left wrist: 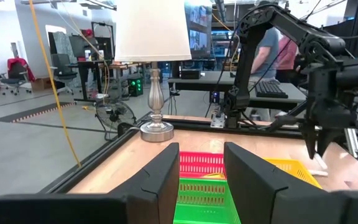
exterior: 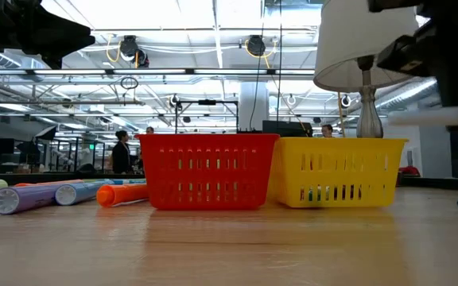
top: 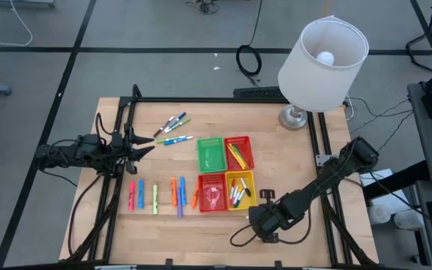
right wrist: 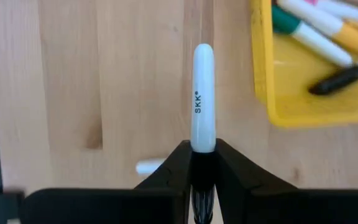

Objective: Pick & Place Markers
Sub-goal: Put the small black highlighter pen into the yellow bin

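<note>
One white marker point(right wrist: 203, 93) pinched in the nearly closed right end effector point(right wrist: 202, 155); left end effector point(left wrist: 201, 165) half open, empty.

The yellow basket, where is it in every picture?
High view: yellow basket sits right of the red basket, near the table's middle.
Low view: right of centre, beside the red basket.
Left wrist view: a corner shows right of the fingers.
Right wrist view: at the upper right, markers inside.
Shared landmark: the lamp, standing behind the baskets.
</note>
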### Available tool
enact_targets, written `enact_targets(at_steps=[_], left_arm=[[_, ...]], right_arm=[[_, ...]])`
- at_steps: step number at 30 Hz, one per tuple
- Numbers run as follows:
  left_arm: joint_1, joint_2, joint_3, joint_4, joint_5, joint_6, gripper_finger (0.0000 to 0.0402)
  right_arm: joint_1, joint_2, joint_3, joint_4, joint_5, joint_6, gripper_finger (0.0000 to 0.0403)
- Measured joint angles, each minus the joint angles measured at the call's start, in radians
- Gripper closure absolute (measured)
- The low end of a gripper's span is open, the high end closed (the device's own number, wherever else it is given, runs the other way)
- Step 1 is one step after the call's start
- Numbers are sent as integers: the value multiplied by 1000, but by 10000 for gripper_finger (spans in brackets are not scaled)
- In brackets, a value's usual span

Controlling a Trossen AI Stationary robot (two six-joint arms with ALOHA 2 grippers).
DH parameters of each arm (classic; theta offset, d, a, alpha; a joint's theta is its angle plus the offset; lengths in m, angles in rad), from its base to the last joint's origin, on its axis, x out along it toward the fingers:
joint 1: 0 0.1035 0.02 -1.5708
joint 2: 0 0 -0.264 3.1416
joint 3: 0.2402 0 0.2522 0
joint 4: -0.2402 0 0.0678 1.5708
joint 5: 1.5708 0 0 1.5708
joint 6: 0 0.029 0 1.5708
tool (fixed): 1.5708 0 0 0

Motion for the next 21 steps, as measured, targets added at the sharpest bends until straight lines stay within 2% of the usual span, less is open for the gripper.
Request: enact_targets(at_steps=[14, 18, 21], left_arm=[[0, 0, 0, 0, 0, 0, 268], [0, 0, 0, 0, 0, 0, 268], [0, 0, 0, 0, 0, 0, 268]], right_arm=[[1, -35, 2, -24, 28, 2, 364], [2, -42, 2, -26, 95, -16, 364], [1, -61, -14, -5, 105, -20, 363]])
